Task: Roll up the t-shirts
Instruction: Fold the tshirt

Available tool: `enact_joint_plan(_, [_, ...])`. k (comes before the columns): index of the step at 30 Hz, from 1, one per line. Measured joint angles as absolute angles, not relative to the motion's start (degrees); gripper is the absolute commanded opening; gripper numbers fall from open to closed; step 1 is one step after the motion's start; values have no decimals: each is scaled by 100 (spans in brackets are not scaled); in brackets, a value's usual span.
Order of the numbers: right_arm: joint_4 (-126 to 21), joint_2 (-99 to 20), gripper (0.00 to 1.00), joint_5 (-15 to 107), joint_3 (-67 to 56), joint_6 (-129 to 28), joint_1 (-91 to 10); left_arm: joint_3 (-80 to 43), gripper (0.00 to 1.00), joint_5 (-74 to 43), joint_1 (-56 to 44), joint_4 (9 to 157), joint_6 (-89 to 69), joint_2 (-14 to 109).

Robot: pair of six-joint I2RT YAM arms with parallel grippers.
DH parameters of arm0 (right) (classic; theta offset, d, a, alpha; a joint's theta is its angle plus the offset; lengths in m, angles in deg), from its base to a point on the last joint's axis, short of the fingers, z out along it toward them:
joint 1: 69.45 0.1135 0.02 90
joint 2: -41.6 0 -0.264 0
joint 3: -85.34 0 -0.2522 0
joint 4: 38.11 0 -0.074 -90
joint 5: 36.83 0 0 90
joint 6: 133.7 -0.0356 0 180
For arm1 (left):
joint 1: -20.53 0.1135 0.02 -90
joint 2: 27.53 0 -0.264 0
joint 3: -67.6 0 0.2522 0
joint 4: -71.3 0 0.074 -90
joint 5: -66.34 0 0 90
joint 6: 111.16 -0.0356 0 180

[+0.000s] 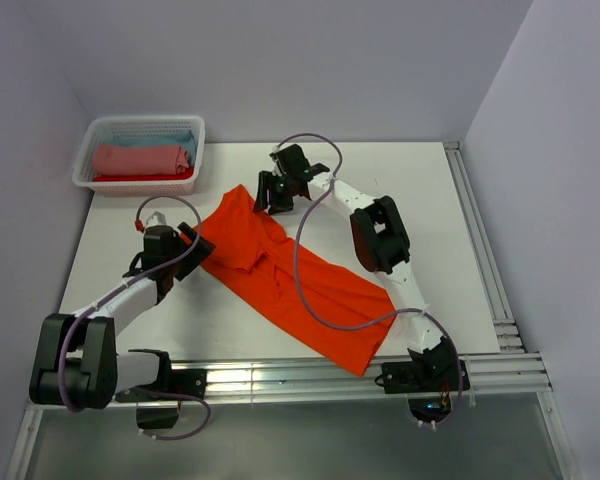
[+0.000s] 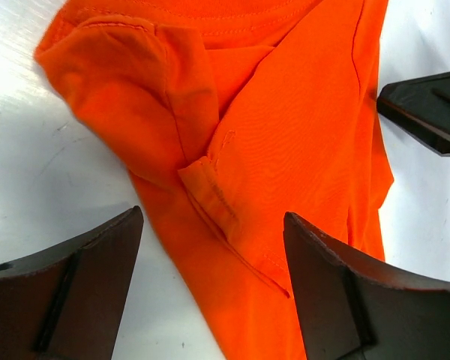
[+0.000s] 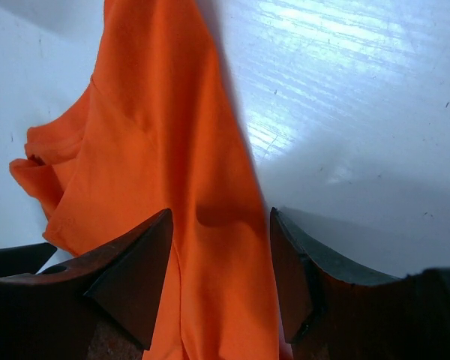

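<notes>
Top external view: an orange shirt (image 1: 265, 270) is spread slantwise on the white table (image 1: 430, 200) and is crossed by a purple cable (image 1: 299, 270). A white basket (image 1: 140, 186) is set in the far left corner, well apart. A pink roll (image 1: 140, 158) lies inside it, and a blue roll (image 1: 180, 138) behind is mostly hidden. The left pincer (image 1: 192, 243) is held wide open over a folded sleeve, with nothing gripped. The right pincer (image 1: 270, 192) is parted around the shirt's far edge, and the cloth is not pinched. Pale walls are seen around.

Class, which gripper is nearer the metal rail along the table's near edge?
Left. The left gripper hangs over the orange t-shirt, closer to the rail; the right gripper is over the shirt's far end.
</notes>
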State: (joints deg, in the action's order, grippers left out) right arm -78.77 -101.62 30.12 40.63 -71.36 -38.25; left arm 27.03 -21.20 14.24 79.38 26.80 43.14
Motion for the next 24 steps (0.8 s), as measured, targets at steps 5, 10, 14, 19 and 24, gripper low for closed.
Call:
enact_joint_plan(5, [-7918, -10186, 53, 3030, 4092, -7125, -3801, 2773, 71, -1954, 1431, 7582, 2787, 4679])
enact_joint_plan(10, [-8006, -10197, 47, 3093, 4092, -7110, -3792, 2886, 64, -1880, 1435, 7300, 2857, 4909])
enact_joint_plan(14, [-8049, -10197, 40, 3148, 4094, -7081, -3770, 2886, 58, -1884, 1435, 7141, 2899, 5025])
enact_joint_plan(19, [-8194, -10223, 12, 3281, 4135, -7000, -3641, 2884, 40, -1908, 1440, 7012, 2910, 5191])
enact_joint_plan(24, [-8264, -10223, 0, 3399, 4138, -6959, -3571, 2871, 20, -2004, 1446, 6988, 2846, 5329])
